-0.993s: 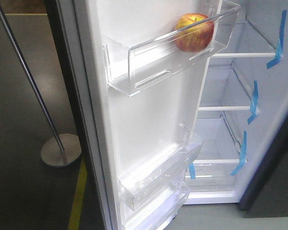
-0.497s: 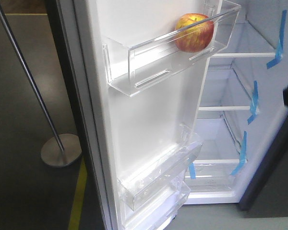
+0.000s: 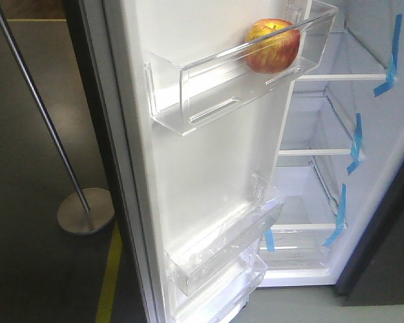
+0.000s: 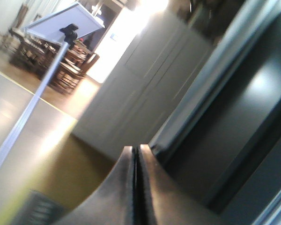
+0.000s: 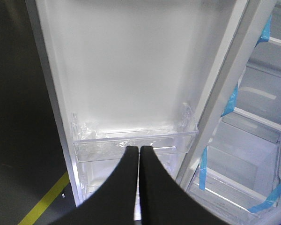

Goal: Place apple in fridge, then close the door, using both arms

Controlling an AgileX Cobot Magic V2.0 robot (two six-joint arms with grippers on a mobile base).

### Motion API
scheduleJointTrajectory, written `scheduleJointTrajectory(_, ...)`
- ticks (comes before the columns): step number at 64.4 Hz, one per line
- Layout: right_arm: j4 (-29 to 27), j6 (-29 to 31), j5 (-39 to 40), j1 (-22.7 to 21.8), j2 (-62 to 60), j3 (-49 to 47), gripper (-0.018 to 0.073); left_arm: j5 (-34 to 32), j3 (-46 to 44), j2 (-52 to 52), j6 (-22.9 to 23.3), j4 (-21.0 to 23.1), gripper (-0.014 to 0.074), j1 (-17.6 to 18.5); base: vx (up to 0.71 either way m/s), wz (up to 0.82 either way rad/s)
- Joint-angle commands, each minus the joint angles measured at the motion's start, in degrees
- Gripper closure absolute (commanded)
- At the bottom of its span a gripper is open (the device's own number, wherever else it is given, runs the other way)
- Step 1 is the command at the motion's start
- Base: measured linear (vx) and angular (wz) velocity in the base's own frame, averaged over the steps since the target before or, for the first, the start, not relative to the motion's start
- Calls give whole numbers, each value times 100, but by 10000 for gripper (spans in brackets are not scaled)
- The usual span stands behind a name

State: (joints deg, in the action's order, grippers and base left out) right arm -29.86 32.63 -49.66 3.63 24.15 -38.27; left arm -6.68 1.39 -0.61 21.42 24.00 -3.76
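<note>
The apple (image 3: 273, 45), red with yellow patches, sits in the upper clear bin (image 3: 209, 94) of the open door (image 3: 209, 175). The fridge (image 3: 337, 155) stands open to the right, with white shelves and blue tape strips. My right gripper (image 5: 139, 149) is shut and empty, in front of the door's lower clear bin (image 5: 131, 140). My left gripper (image 4: 136, 149) is shut and empty, beside a dark grey panel (image 4: 234, 122). Neither gripper shows in the front view.
A metal pole on a round base (image 3: 85, 210) stands on the floor left of the door. A yellow floor line (image 3: 109, 276) runs by the door's foot. The left wrist view shows a pale wall (image 4: 145, 89), a sign on a pole and chairs far off.
A dark shape that showed at the right edge of the front view half a second ago has dropped lower and is almost out of view. The apple and door have not moved.
</note>
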Motion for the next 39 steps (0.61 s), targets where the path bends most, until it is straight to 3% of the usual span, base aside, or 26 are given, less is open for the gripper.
scheduleJointTrajectory(1, -125, -22, 372, -34, 37, -138, 564, -436, -160, -87, 833, 282, 603, 34, 0, 0)
scheduleJointTrajectory(5, -125, -22, 372, -34, 37, -138, 564, -449, -204, -87, 1436, 301, 603, 34, 0, 0)
scheduleJointTrajectory(9, -125, -22, 372, -34, 37, -138, 564, -436, -356, -87, 1739, 267, 603, 40, 0, 0)
scheduleJointTrajectory(22, -130, -17, 372, -34, 37, -138, 564, -252, -1490, 69, 1745, -321, 603, 40, 0, 0)
scheduleJointTrajectory(39, -137, -17, 366, -34, 37, -138, 564, 490, -3137, 1620, 1747, -299, 603, 40, 0, 0)
